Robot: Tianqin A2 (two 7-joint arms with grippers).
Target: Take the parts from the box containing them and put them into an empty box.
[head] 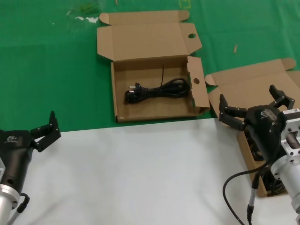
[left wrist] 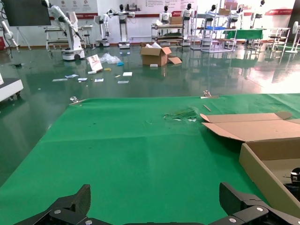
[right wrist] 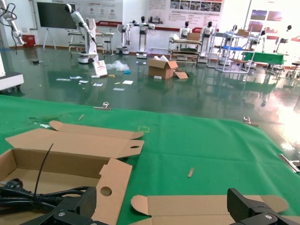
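The head camera looks steeply down over the holed box (head: pixel 154 70); both wrist cameras face low across the bench, sharing that box (right wrist: pixel 70 159).

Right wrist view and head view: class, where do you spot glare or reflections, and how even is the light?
Right wrist view: the glossy floor mirrors bright light, washing out toward one edge. Head view: light falls evenly on the green mat and the white table surface; the black cable stays dark but readable inside the open box.
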